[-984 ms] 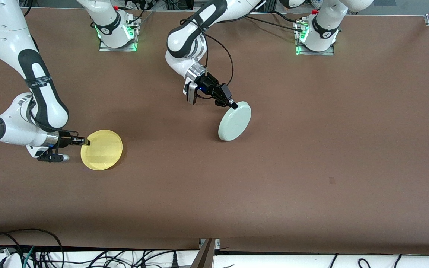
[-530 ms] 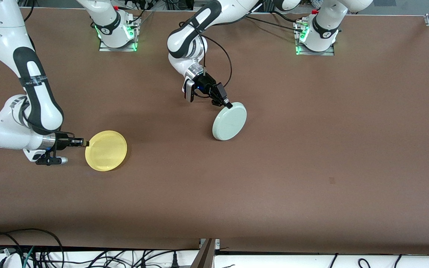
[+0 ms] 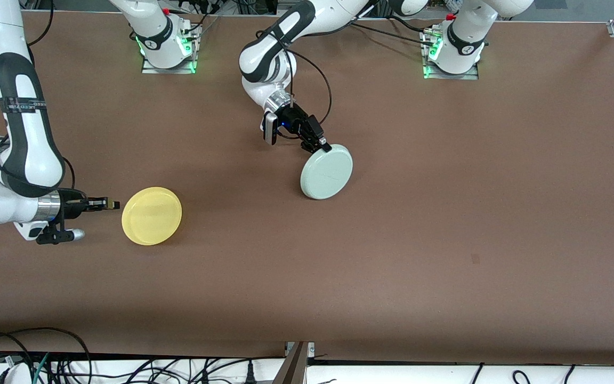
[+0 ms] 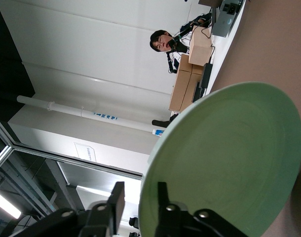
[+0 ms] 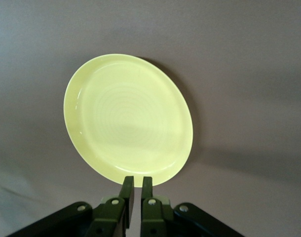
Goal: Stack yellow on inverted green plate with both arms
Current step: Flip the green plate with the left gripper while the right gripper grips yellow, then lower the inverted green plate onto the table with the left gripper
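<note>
The yellow plate lies flat on the table, rim up, toward the right arm's end. My right gripper is raised well above the table, just off its rim, not touching it, fingers together with only a thin slit and nothing between them. The pale green plate stands tilted near the table's middle, its faintly ringed face toward the left wrist camera. My left gripper straddles its upper rim with the jaws open. One finger lies against the plate's face and the other stands off the rim.
The brown table carries only the two plates. Both arm bases stand along the edge farthest from the front camera. Cables hang below the nearest edge.
My right gripper has drawn back off the yellow plate's rim, leaving the plate flat. My left gripper's jaws have opened on the green plate's rim, and the plate has shifted slightly toward the right arm's end.
</note>
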